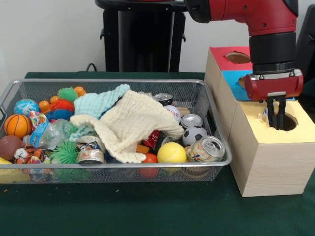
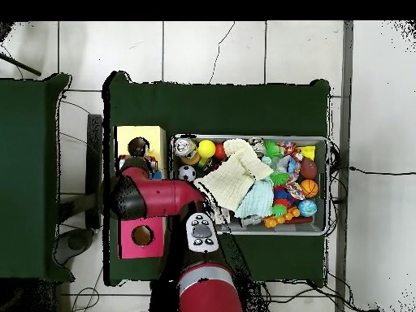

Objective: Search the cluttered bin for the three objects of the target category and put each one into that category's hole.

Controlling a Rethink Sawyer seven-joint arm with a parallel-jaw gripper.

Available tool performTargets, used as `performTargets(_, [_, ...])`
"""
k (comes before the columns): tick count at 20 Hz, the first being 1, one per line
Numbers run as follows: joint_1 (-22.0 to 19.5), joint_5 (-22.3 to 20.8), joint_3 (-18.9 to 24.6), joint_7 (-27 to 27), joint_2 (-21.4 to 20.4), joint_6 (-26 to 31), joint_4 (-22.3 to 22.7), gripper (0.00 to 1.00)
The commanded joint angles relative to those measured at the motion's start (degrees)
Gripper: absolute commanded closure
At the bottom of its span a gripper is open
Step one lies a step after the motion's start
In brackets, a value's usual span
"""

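Note:
My gripper (image 1: 276, 118) hangs at a tilt over the yellow box (image 1: 275, 157), with its tips inside the round hole (image 1: 285, 121). It looks shut on a small spotted white fabric piece (image 1: 265, 115), of which only a scrap shows beside the left finger. In the overhead view the arm (image 2: 158, 195) covers the gripper. The wire mesh bin (image 1: 113, 166) stands left of the boxes and also shows in the overhead view (image 2: 325, 187). I see no other spotted fabric for certain; a cream waffle cloth (image 1: 130, 123) and a mint-green cloth (image 1: 101, 101) cover the bin's middle.
The bin holds several balls, such as a basketball (image 1: 17, 125), a yellow ball (image 1: 171, 152) and a football (image 1: 195, 134), plus cans (image 1: 206, 149). Behind the yellow box stand a blue-topped box (image 1: 236, 81) and a red-topped box (image 1: 231, 58), each with a hole.

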Motion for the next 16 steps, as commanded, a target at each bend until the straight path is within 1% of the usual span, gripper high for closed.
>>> performTargets(1, [1.45, 3.53, 0.31, 8.8, 1.77, 16.65, 3.8, 1.0])
performTargets(9, [2.16, 6.28, -0.44, 8.54, 0.74, 20.58, 2.78, 1.0])
performTargets(11, [3.02, 6.87, -1.49, 8.42, 0.44, 23.28, 1.67, 1.0])
performTargets(14, [3.81, 7.89, -2.59, 8.6, -0.11, 28.78, -0.14, 1.0])
performTargets(16, [4.7, 8.13, -3.64, 8.83, -0.42, 32.13, -1.98, 1.0])
